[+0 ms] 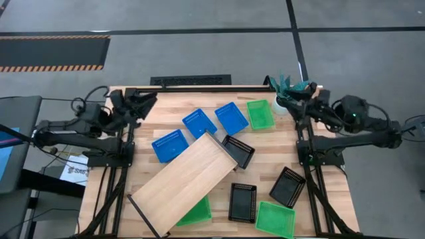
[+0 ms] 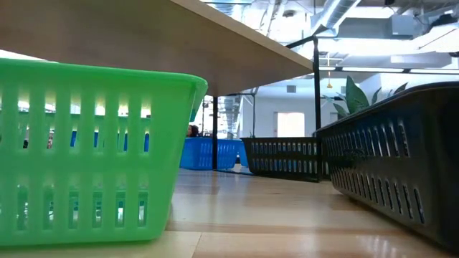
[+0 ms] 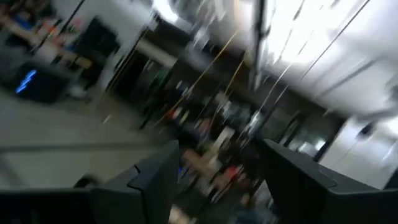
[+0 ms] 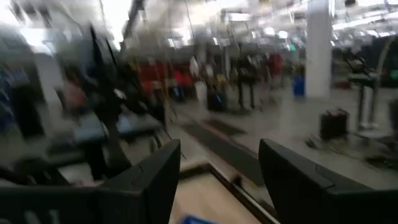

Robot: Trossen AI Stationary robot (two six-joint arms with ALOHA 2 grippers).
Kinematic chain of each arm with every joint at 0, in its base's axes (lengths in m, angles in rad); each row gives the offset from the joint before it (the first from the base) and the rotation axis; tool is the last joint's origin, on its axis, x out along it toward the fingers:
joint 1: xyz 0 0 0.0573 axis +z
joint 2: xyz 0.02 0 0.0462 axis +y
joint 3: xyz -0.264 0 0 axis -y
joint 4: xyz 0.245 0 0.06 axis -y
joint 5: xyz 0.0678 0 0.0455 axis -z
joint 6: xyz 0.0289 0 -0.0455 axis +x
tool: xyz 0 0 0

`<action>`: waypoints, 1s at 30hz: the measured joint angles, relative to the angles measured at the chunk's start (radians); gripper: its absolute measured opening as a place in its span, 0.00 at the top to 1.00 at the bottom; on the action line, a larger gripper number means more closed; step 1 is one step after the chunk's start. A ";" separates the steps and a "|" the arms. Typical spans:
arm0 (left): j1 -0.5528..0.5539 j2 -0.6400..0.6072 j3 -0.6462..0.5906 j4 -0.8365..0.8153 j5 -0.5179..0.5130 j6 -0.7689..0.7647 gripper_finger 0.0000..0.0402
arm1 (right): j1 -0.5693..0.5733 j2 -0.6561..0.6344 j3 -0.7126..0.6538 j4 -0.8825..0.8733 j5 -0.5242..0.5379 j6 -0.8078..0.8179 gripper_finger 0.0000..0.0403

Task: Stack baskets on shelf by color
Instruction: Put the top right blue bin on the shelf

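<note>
The shelf (image 1: 186, 180), a pale plank on a thin black frame, lies slantwise across the middle of the table. Three blue baskets (image 1: 199, 123) and one green basket (image 1: 260, 114) sit beyond its far side. Three black baskets (image 1: 242, 202) and a green one (image 1: 275, 219) lie toward the near right. Another green basket (image 1: 197, 212) sits partly under the plank's near edge. My left gripper (image 1: 145, 101) is raised at the table's far left corner and is open (image 3: 217, 180). My right gripper (image 1: 292, 101) is raised at the far right corner and is open (image 4: 217, 180). Both hold nothing.
A potted plant (image 1: 285, 86) stands at the table's far right corner, right by my right gripper. In the low view the green basket (image 2: 93, 150) and a black basket (image 2: 394, 165) fill the foreground under the plank (image 2: 143, 36). Bare tabletop (image 1: 149, 119) lies at the left.
</note>
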 joint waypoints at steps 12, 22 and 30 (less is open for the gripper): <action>0.038 0.127 0.263 -0.540 0.031 -0.133 0.47 | -0.001 0.258 0.247 -0.408 0.156 0.077 0.40; 0.091 0.188 0.284 -0.738 0.180 -0.217 0.47 | -0.101 0.591 0.248 -0.614 -0.011 0.029 0.41; 0.096 0.244 0.284 -0.769 0.187 -0.215 0.47 | -0.171 0.870 0.248 -0.584 -0.220 -0.247 0.41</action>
